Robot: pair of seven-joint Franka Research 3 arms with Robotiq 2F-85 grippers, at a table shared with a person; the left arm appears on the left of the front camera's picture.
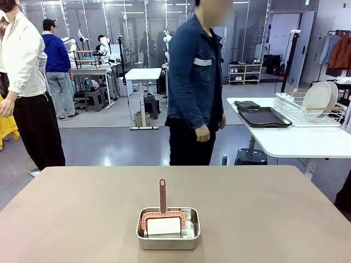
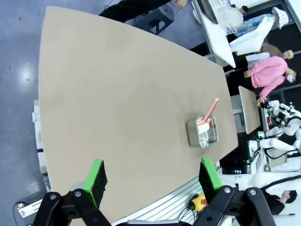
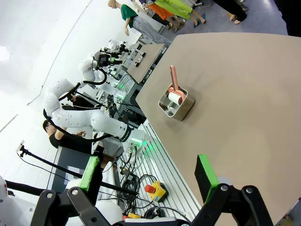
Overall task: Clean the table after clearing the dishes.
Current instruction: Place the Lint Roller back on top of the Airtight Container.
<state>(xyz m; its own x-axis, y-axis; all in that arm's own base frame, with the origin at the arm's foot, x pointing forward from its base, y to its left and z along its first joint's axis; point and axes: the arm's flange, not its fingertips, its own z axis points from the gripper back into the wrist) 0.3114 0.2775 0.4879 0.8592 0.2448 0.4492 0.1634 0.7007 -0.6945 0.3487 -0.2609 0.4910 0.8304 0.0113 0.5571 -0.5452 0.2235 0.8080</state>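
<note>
Front view: nearest the camera, at 6 o'clock on the table (image 1: 82, 219), a small square steel pan (image 1: 168, 229) is sitting with a salmon-pink handled roller with a white cylindrical roll propped upright inside, its handle pointing to 12 o'clock, likely staged there as the wiping tool within reach of either arm. The tabletop is showing a plain matte brown-beige surface around the pan. Beyond the far edge, a person in a denim jacket (image 1: 194, 82) is standing at 12 o'clock. At 2 o'clock, on a white side table (image 1: 290, 142), dark rectangular trays (image 1: 263, 116) are lying beside a wire rack (image 1: 310, 112) holding round white plates (image 1: 318, 98) on edge, so the dishes appear already cleared away.

In the wrist views, the left gripper (image 2: 153, 181) and the right gripper (image 3: 150, 172) are hovering high above the table with jaws spread wide, green pads apart, pinching nothing.
</note>
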